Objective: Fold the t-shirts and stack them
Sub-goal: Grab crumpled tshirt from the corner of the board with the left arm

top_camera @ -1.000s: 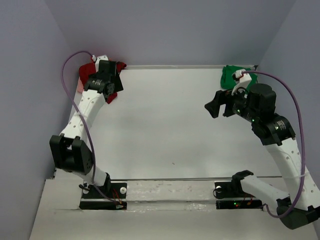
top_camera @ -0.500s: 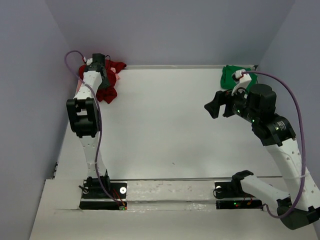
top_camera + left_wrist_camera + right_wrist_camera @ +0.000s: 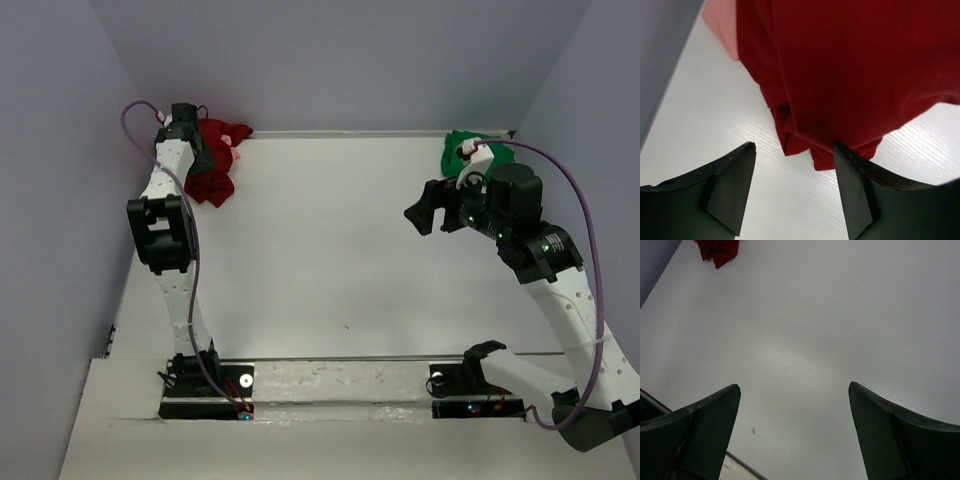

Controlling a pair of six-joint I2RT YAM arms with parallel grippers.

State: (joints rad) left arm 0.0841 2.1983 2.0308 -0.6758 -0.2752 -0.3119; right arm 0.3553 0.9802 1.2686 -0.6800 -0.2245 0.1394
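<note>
Left wrist view: my left gripper is open, dark fingers apart with nothing pinched, and bare white table shows between them. The dark red t-shirt lies bunched just ahead of the tips. Its lowest fold comes close to the right-hand finger; I can't tell if they touch. The salmon-pink t-shirt shows at upper left, right against the red one's edge.

Right wrist view: my right gripper is spread wide and holds nothing, only plain tabletop below it. The red shirt is a small patch at the far top left of this view, well apart.

Top external view: my left arm reaches from its base at the near edge to the far left corner. The elbow joint is raised midway and the wrist is over the red pile, close to the left wall. My right arm rises from its base on the right and bends at the elbow. Its wrist points left toward the table's middle, with the gripper clear of the cloth. The bright green t-shirt is folded in the far right corner, just behind that wrist and partly hidden by it. A purple cable loops along each arm.
</note>
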